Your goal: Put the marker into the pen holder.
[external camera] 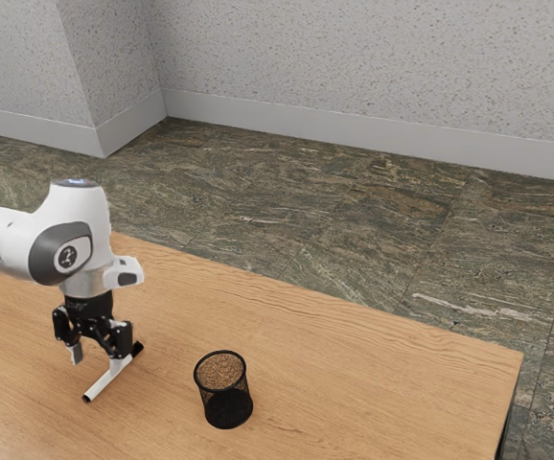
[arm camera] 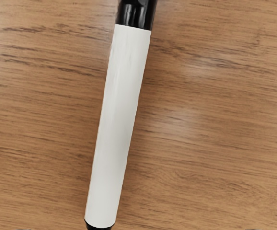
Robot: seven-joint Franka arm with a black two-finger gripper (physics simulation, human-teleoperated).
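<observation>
One white marker (external camera: 112,377) with black ends lies slantwise on the wooden table (external camera: 287,331), its near end toward the exterior view's left and its far end toward the right. The gripper (external camera: 96,360) is right over it, pointing down. Its jaws stand wide apart, with nothing clamped between them. In the wrist view the marker's white barrel runs through the space between the two jaws, closer to one than the other; whether either tip touches it, I cannot tell. The black mesh pen holder (external camera: 225,393) stands upright on the table, to the exterior view's right of the marker and apart from it.
</observation>
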